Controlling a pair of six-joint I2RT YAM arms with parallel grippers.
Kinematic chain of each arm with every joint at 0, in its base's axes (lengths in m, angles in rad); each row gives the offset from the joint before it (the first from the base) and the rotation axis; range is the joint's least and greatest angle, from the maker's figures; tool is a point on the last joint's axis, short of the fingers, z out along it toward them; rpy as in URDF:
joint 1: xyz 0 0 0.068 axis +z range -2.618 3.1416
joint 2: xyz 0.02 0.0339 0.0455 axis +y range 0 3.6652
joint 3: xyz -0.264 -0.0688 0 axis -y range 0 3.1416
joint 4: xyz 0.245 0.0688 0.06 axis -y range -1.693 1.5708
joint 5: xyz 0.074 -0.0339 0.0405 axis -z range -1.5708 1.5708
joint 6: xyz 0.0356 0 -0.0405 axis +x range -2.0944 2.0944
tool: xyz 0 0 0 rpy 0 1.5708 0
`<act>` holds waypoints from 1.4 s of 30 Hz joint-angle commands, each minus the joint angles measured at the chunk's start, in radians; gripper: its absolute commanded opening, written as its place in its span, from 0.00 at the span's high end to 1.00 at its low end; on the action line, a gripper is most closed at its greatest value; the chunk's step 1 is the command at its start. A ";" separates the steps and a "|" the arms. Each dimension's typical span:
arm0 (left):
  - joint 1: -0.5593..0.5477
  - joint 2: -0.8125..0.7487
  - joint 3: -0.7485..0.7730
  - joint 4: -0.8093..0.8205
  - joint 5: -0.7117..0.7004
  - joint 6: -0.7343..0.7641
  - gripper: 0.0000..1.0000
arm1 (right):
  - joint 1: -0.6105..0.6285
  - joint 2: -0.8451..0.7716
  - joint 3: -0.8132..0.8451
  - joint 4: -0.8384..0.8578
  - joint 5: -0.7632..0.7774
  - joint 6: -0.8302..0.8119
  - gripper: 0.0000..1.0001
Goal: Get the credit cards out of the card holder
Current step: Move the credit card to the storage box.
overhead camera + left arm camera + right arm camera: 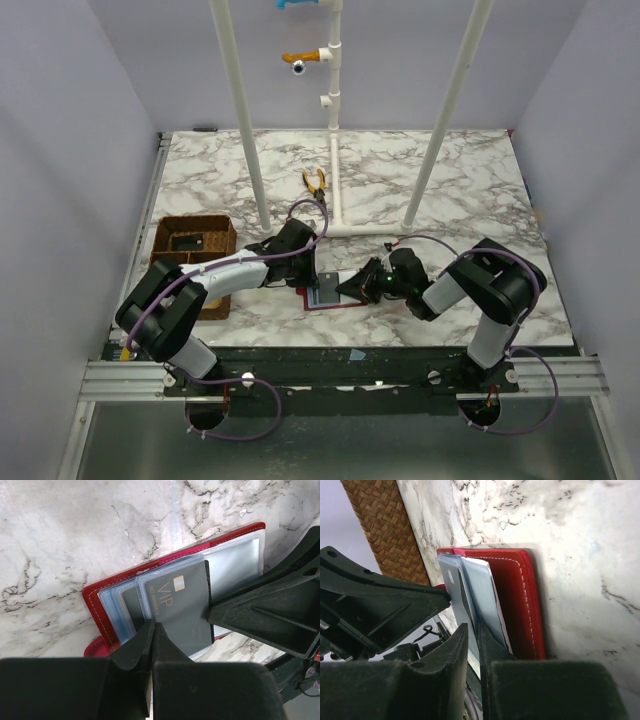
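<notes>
The red card holder [322, 292] lies open on the marble table between both grippers. In the left wrist view its red cover [97, 597] holds pale blue-grey sleeves and a dark grey "VIP" credit card [182, 607] that sticks partly out of a sleeve. My left gripper [152, 626] is shut at the edge of that card's sleeve. My right gripper [473, 627] is shut at the protruding edge of the VIP card. From above, the left gripper [303, 268] and the right gripper [366, 283] meet over the holder.
A brown woven tray [190, 240] stands at the left, holding a dark item; its edge also shows in the right wrist view [375, 525]. Yellow-handled pliers [315, 181] lie at the back. White poles [335, 150] rise from the table's middle.
</notes>
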 commanded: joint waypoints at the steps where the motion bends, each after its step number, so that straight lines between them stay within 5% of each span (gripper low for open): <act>1: -0.005 0.045 -0.022 -0.068 -0.044 0.014 1.00 | -0.007 0.034 -0.008 0.065 -0.035 0.008 0.83; 42: -0.006 0.039 -0.056 -0.076 -0.070 0.010 1.00 | -0.033 0.084 -0.072 0.171 -0.008 0.060 0.99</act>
